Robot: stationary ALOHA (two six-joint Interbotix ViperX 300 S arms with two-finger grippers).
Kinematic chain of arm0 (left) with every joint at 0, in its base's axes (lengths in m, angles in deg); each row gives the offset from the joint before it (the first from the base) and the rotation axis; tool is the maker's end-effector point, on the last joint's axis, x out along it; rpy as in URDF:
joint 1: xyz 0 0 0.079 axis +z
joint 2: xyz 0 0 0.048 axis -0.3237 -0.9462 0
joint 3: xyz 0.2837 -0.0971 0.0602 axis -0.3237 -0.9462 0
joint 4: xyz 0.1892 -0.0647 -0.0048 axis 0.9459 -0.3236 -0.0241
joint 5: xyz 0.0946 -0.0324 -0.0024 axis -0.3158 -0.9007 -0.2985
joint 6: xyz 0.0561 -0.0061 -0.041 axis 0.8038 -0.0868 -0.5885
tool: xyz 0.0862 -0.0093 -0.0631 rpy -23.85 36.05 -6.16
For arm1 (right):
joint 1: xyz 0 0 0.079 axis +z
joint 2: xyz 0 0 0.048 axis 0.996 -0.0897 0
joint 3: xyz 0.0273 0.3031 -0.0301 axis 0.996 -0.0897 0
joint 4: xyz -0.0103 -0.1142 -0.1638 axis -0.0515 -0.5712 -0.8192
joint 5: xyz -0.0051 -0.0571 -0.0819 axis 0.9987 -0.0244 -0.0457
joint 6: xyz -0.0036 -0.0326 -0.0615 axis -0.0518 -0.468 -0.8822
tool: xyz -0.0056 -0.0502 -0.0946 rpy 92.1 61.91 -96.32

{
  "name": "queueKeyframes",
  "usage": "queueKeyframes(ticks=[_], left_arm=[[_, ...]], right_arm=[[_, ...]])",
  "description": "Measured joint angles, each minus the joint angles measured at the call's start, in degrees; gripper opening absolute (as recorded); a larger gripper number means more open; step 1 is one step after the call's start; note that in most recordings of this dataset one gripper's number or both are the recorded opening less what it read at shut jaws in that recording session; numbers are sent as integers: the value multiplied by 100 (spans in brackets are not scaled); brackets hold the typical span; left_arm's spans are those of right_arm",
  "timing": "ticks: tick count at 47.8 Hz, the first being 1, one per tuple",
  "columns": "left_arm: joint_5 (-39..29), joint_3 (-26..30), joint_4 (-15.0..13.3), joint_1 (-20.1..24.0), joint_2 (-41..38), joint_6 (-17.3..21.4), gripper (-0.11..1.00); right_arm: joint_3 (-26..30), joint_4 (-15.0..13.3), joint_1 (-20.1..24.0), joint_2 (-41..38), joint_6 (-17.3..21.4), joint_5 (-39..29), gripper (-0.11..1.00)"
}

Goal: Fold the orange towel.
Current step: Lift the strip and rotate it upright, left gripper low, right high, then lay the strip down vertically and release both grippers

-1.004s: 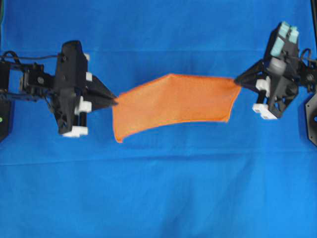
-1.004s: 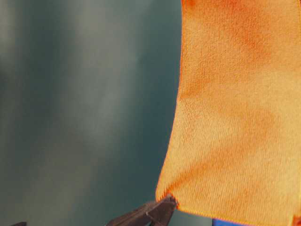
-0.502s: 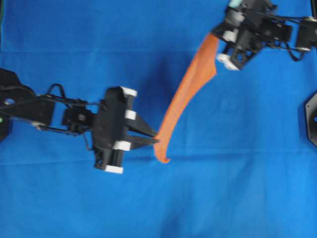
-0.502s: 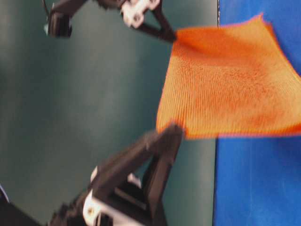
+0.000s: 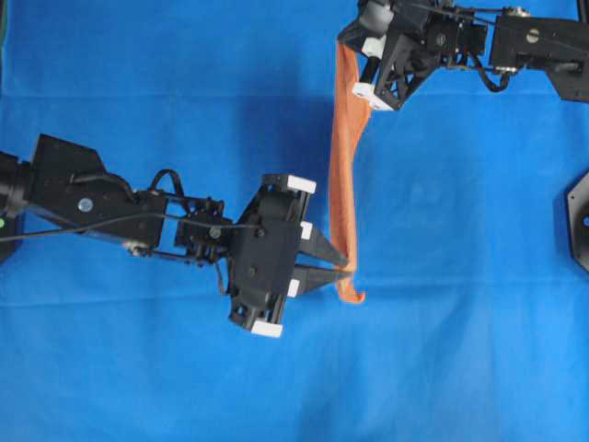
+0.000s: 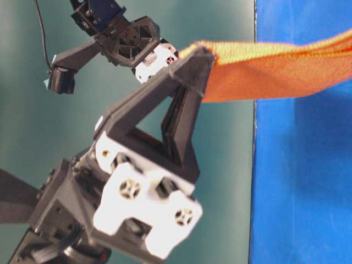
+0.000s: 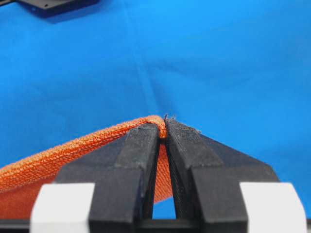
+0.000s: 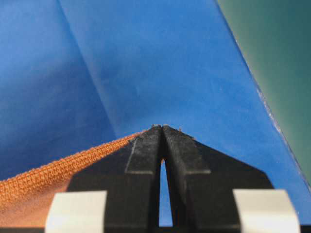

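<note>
1. While both arms were up off the table, the orange towel hung stretched between them, seen almost edge-on from overhead as a narrow strip above the blue cloth that covered the table.

2. The left gripper had its jaws pressed together on the nearer corner of the towel; its wrist view showed the hem pinched and curled over the fingertips, with only a slit between the jaws.

3. The right gripper was likewise clamped tight on the far corner, near the top of the overhead view. In its own wrist view the orange fabric ran off to the left from the closed tips.

4. The table-level view showed the towel as a taut orange band held clear of the blue surface, while the overhead view showed a short tail just past the left gripper's hold.

5. By my reading, the step in hand was the carry: the towel was lifted by two corners and hung as a sheet, not yet laid down or doubled over.

6. The next move would likely call for lowering the free lower edge onto the blue cloth first, then bringing the two held corners across together so they land on the opposite edge.

7. Both arms would need to travel evenly and keep the top edge tight, or the fold could land skewed or bunched.
</note>
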State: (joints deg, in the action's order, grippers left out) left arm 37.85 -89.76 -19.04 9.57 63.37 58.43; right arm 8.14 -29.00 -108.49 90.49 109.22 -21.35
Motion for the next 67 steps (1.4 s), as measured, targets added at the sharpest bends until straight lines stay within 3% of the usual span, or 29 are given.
queueKeyframes(ticks=[21, 31, 37, 43, 50, 59, 67], left_arm=[[343, 1450, 35, 44, -1362, 0, 4], [343, 1828, 26, 62, -1767, -44, 4], [316, 1503, 26, 62, -1714, -316, 4], [325, 826, 18, 44, -1494, -492, 4], [352, -9, 9, 18, -1116, -1002, 4], [800, -756, 0, -53, -914, -1503, 4], [1230, -1055, 0, -79, -923, -1564, 4]], right_arm=[[-1230, -9, -229, 1195, 0, -79, 2], [-1354, -18, -264, 1283, -18, -26, 2], [-1274, -18, -264, 791, -18, 264, 2], [-993, -26, -264, 114, -26, 765, 2], [-606, -26, -220, -519, -35, 1125, 2], [-281, -132, -35, -949, -44, 1257, 2], [-246, -176, 44, -1063, -62, 1292, 2]])
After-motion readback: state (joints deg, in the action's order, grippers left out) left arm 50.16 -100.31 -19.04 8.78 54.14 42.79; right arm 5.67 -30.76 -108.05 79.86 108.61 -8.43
